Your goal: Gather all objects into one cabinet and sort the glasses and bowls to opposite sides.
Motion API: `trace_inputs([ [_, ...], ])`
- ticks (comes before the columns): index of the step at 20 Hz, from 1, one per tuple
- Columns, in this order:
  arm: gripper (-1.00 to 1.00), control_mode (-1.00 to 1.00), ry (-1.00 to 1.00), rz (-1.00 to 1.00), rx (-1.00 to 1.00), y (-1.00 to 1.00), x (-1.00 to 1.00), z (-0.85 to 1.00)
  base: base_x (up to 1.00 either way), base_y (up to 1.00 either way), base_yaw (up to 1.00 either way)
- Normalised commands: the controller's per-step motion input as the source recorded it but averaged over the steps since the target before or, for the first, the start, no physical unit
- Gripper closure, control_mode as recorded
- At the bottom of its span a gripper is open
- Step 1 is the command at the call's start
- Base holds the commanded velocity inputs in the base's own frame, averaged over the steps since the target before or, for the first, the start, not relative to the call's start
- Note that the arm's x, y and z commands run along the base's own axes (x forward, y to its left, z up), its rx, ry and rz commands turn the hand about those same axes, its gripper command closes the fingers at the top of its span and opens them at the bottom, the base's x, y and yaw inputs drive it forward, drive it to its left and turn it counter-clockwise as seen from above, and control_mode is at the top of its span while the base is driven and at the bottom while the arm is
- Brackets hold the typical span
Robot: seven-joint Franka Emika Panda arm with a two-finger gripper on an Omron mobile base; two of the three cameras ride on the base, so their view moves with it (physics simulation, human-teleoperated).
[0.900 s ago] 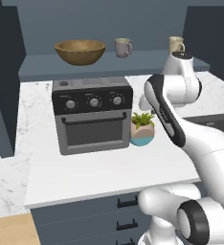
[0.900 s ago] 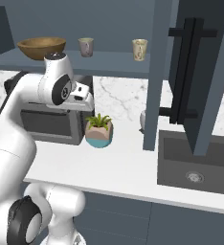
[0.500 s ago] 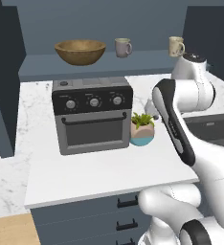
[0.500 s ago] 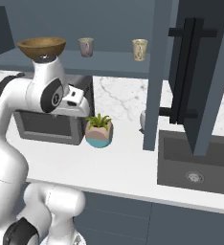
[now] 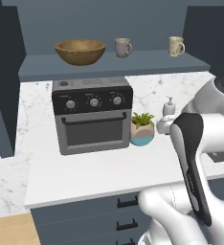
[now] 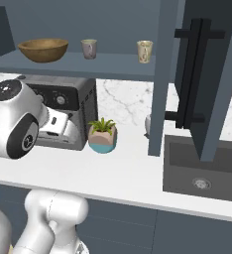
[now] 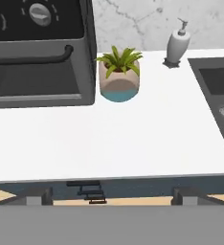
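Note:
The cabinet (image 5: 109, 66) (image 6: 95, 63) is an open dark slate-blue shelf above the counter. On it stand the wide wooden bowl (image 5: 80, 51) (image 6: 43, 50) at the left, a greyish-pink mug (image 5: 122, 47) (image 6: 89, 48) in the middle and a beige mug (image 5: 176, 46) (image 6: 145, 51) at the right. The glasses are the two mugs. My gripper (image 7: 111, 196) is open with nothing between its fingers. It hangs in front of the counter edge, well below the shelf, and looks at the counter.
A black toaster oven (image 5: 92, 119) (image 6: 63, 116) (image 7: 37, 52) stands on the white counter (image 5: 104, 167). To its right are a teal-and-pink plant pot (image 5: 142, 130) (image 7: 119, 76) and a soap dispenser (image 7: 177, 44). A sink (image 6: 202, 171) and an open door (image 6: 202, 74) are further right. Drawers (image 5: 126, 210) lie below.
The arm has swung down and to the right, away from the shelf by the beige mug. Bowl and mugs have not moved.

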Motion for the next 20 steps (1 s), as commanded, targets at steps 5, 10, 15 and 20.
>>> trace_inputs([
  [5,-1.0,-1.0,-0.04,-0.02,0.0,0.09,-0.34,0.48,0.0,0.0,0.0],
  [10,-1.0,-1.0,0.01,-0.03,0.0,0.0,-0.07,0.53,0.0,0.0,0.0],
  [15,-1.0,-1.0,0.03,-0.01,0.0,0.0,0.0,0.2,0.0,0.0,0.0],
  [20,-1.0,-1.0,0.0,0.0,0.0,0.0,0.0,0.0,0.0,0.0,0.0],
])
